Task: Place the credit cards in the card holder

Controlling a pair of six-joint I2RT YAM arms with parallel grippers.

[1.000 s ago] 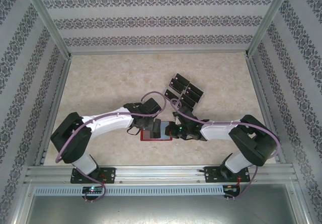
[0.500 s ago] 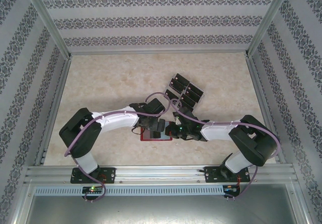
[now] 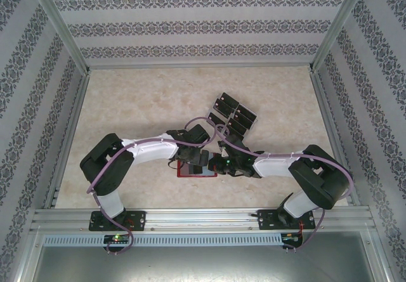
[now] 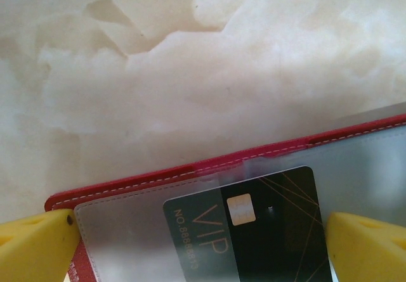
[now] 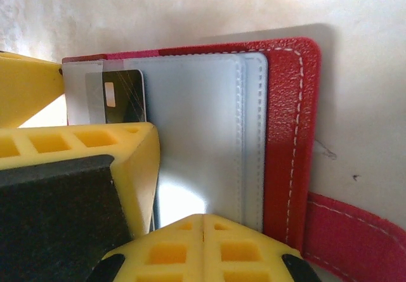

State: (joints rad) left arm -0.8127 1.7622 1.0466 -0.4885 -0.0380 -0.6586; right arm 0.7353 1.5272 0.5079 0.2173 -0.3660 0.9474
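The red wallet (image 3: 203, 173) lies open and flat on the table (image 3: 139, 104), near the front, between the two arms. One black card (image 4: 254, 225) with a little gold chip (image 4: 242, 208) sits partway in a clear pocket (image 4: 146, 231) along the wallet's edge. The other cards (image 3: 233, 114) lie in a bunch on the table, a little way behind the wallet.

The left gripper (image 4: 200, 253) hangs right over the black card. Its yellow fingers (image 4: 32, 247) are spread as wide as they go, one on each side of the card. They hold nothing.

The right gripper (image 5: 203, 247) has its two fingers squeezed tight together, with nothing between them. Its tip is over the grey pocket (image 5: 196, 136) inside the wallet. I cannot tell if it really touches. I think it is there to keep the wallet from moving.

The cards look thin, light, stiff and smooth. A card like that slips easily and lies so flat that it is hard to pick up. I think the best place to hold one is by its two side edges, or to push it on its back edge.

The wallet looks soft and light. It may slide or fold, so it needs holding down. The pocket looks tight, so a card should go in straight.
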